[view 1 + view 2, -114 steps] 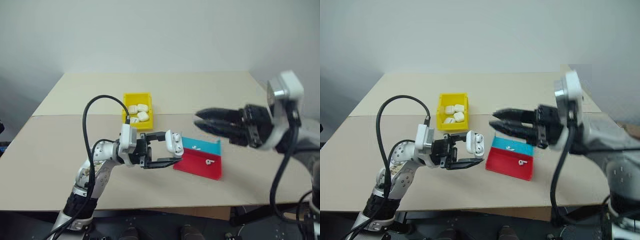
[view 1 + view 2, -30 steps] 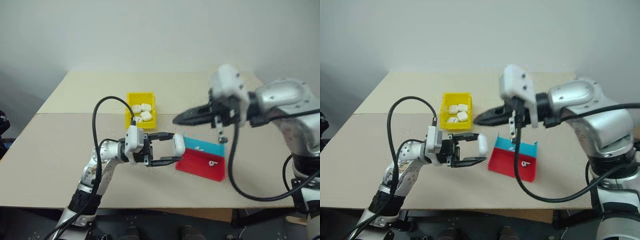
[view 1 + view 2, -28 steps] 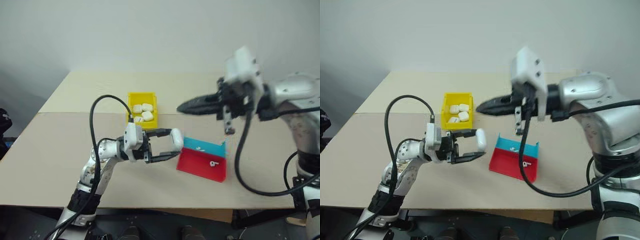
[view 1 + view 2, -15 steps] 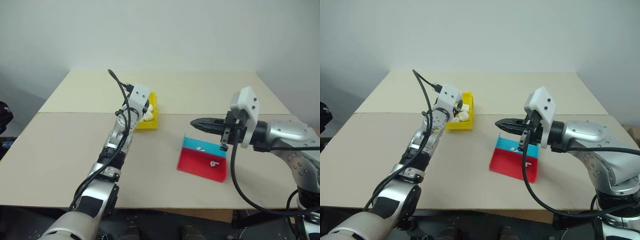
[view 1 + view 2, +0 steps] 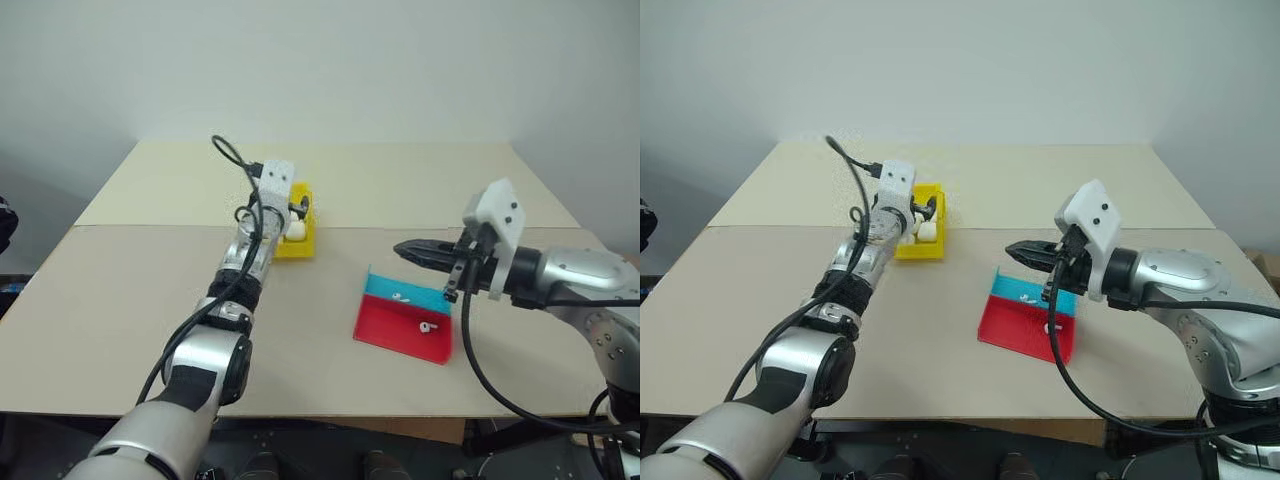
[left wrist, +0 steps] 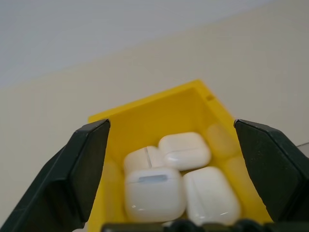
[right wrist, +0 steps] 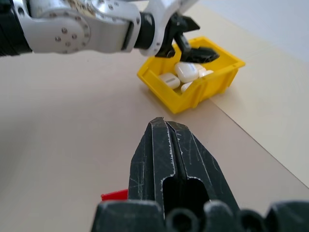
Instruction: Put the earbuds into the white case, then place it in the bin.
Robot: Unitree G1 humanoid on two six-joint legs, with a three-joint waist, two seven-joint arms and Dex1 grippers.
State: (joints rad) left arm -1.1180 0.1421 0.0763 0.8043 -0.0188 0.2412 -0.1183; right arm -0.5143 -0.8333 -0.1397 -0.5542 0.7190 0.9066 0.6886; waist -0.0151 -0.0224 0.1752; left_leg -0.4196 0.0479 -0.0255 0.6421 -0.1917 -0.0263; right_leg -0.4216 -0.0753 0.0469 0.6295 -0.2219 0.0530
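Note:
My left gripper (image 5: 297, 207) hangs open over the yellow bin (image 5: 303, 244), its fingers (image 6: 87, 164) spread wide with nothing between them. Several white cases lie packed in the bin (image 6: 159, 104); the closest white case (image 6: 154, 193) sits right under the gripper, lid shut. I cannot tell which of them was the one held. Two earbuds (image 5: 400, 297) (image 5: 428, 326) lie loose on the red-and-blue tray (image 5: 395, 335). My right gripper (image 5: 402, 248) is shut and empty, level, hovering well above the tray's far edge. It points toward the bin (image 7: 212, 79).
The tray slopes on the beige table (image 5: 120, 320), right of centre. A seam (image 5: 140, 227) crosses the table under the bin. Open tabletop lies between bin and tray and along the near edge. A black cable (image 5: 232, 160) loops over my left wrist.
My left arm swung forward from mid-table to the bin carrying the white case, then opened; the case is no longer between its fingers. My right gripper sank towards the tray and closed.

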